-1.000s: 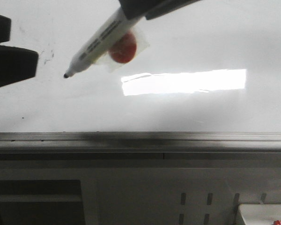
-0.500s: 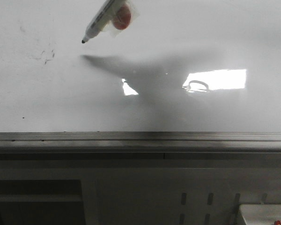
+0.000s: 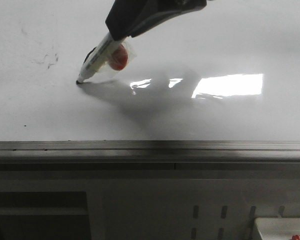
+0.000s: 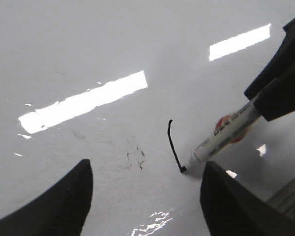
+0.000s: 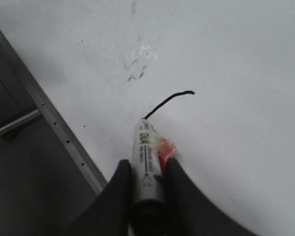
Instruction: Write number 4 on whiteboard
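Lowered since half a second ago, the marker (image 3: 99, 56) tip touches the whiteboard (image 3: 240, 45), ending a short black stroke (image 4: 173, 146) near faint smudges (image 3: 47, 59). Right gripper (image 5: 145, 173) pinches the marker; left gripper (image 4: 145, 196) jaws are spread.

Grey perforated panel (image 3: 225, 212); perhaps a white box (image 3: 282, 229).

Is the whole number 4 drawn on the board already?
No, only one short black stroke shows on the whiteboard, with the marker tip at its end.
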